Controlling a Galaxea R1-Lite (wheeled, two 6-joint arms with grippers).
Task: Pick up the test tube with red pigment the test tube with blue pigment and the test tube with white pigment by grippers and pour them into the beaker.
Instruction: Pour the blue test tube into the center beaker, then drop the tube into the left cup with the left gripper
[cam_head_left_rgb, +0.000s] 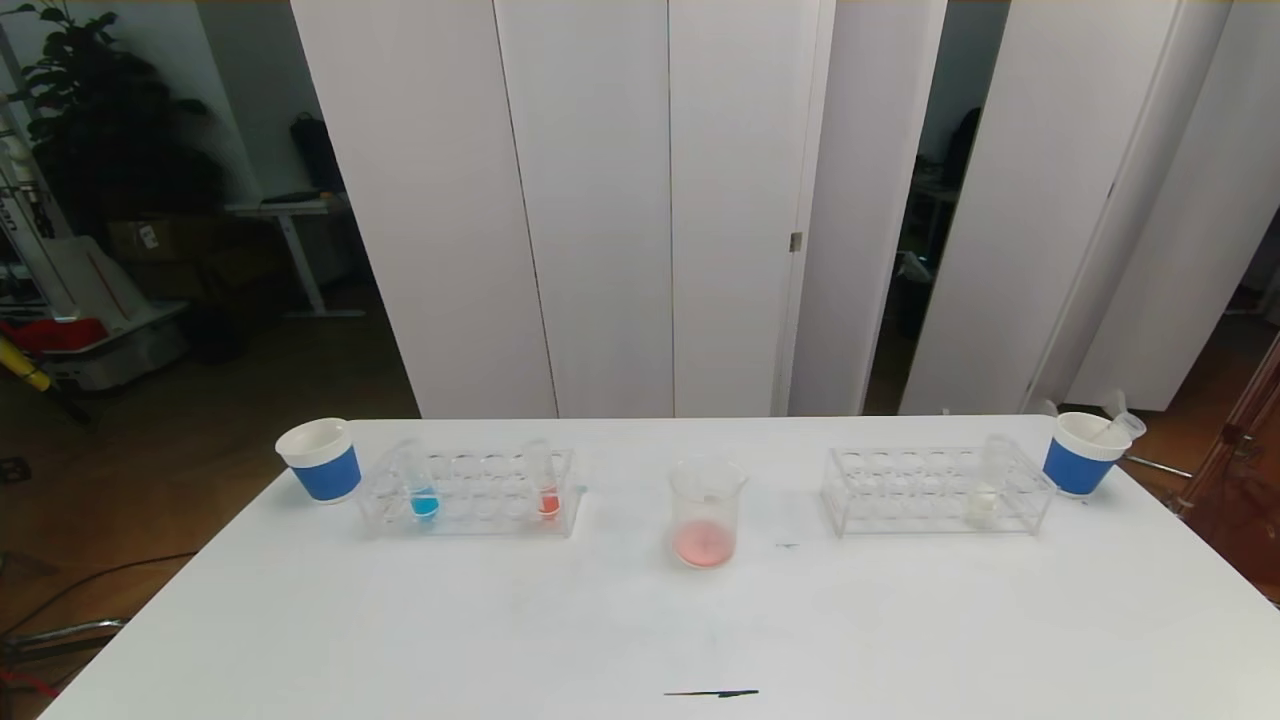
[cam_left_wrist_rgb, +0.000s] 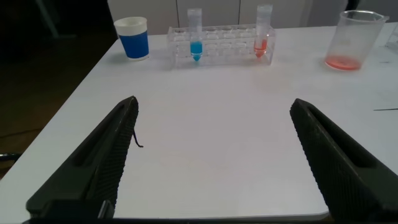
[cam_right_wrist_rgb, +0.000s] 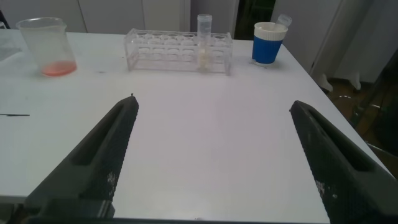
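1. Progress: the beaker (cam_head_left_rgb: 707, 515) already has a shallow pool of pinkish-red liquid at its bottom, so I judge one red pour is done; the blue and white pours are left.
2. The blue tube (cam_head_left_rgb: 421, 483) stands upright in the left rack (cam_head_left_rgb: 470, 493), toward that rack's left end, with cyan liquid at its bottom.
3. A red tube (cam_head_left_rgb: 545, 480) stands in the same rack near its right end, with some orange-red liquid in it.
4. The white tube (cam_head_left_rgb: 988, 487) stands in the right rack (cam_head_left_rgb: 935, 490), near its right end, holding pale cream liquid.
5. The beaker sits on the table (cam_head_left_rgb: 640, 630) between the two racks, touching neither.
6. A left cup (cam_head_left_rgb: 320, 459) stands just beside the left rack; its contents cannot be seen. A right cup (cam_head_left_rgb: 1083, 453) stands beside the right rack with what looks like an empty tube leaning in it.
7. Left gripper (cam_left_wrist_rgb: 214, 158): jaws spread wide, pinching nothing, low over the near table, well short of the left rack.
8. Right gripper (cam_right_wrist_rgb: 214, 158): likewise spread and empty, well short of the right rack
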